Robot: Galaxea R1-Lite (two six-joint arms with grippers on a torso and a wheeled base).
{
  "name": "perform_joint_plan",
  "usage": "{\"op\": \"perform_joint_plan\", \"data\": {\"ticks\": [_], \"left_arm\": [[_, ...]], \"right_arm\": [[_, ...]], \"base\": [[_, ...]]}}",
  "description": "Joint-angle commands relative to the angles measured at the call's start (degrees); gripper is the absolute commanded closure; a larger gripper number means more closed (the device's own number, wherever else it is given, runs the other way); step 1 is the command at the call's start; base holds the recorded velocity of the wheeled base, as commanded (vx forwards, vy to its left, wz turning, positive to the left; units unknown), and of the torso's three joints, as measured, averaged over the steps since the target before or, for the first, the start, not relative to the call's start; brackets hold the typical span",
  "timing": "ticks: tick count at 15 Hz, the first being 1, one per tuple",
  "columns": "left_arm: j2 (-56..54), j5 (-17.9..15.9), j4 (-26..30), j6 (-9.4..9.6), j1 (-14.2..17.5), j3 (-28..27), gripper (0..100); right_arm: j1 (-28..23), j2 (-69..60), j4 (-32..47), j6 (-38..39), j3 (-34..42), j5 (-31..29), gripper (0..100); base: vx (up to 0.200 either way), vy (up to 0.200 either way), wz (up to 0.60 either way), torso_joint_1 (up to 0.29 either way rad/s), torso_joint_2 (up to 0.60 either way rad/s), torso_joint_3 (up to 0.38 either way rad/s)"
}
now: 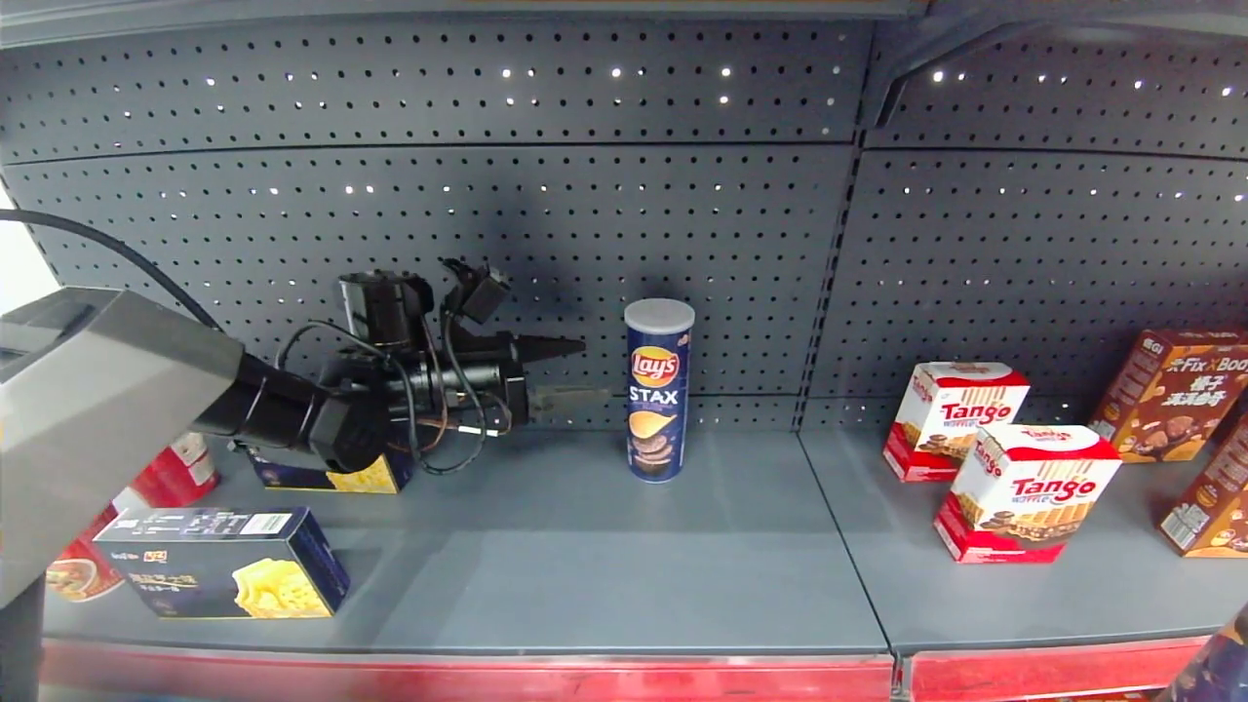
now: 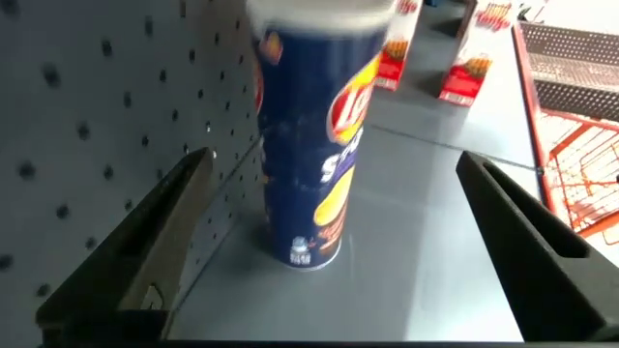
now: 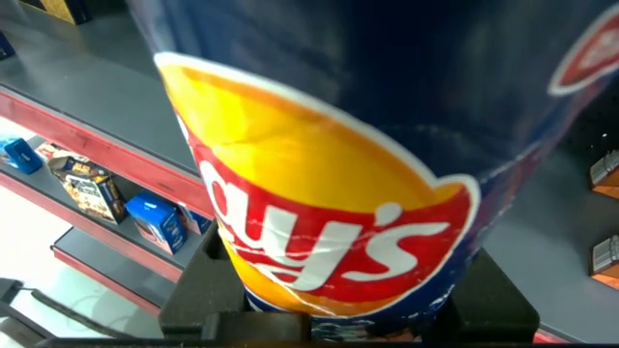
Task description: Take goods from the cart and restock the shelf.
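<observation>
A dark blue chips can (image 1: 659,390) with a grey lid stands upright on the grey shelf (image 1: 585,556) near the pegboard back wall. My left gripper (image 1: 585,370) hovers just left of it, open, fingers pointing at the can without touching it. In the left wrist view the can (image 2: 314,145) stands beyond and between the spread fingers (image 2: 174,213). A second chips can (image 3: 338,164) sits close in the right wrist view, with my right gripper (image 3: 348,300) shut on its lower part. A corner of that can (image 1: 1224,663) shows at the lower right of the head view.
Two red and white wafer boxes (image 1: 1024,492) and brown boxes (image 1: 1180,390) occupy the right shelf bay. A dark blue box (image 1: 229,564) and red cups (image 1: 175,468) lie at the left front. Another blue and yellow box (image 1: 327,478) sits under my left arm. A red cart (image 2: 580,184) is nearby.
</observation>
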Motion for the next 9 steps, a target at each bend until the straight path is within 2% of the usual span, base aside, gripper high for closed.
{"op": "perform_joint_plan", "data": {"ticks": [1, 7, 9], "left_arm": [[3.3, 0.0, -0.1, 0.01, 0.0, -2.0, 0], [9.0, -0.1, 0.6, -0.16, -1.8, -10.5, 0], [10.3, -0.1, 0.6, -0.86, -2.7, -12.4, 0]], "right_arm": [[0.0, 0.0, -0.1, 0.0, -0.2, -0.1, 100], [-0.1, -0.2, -0.1, 0.0, 0.5, -0.1, 100], [-0.1, -0.3, -0.1, 0.0, 0.6, -0.1, 100]], "base": [[0.0, 0.0, 0.0, 0.0, 0.0, 0.0], [0.0, 0.0, 0.0, 0.0, 0.0, 0.0], [0.0, 0.0, 0.0, 0.0, 0.0, 0.0]]}}
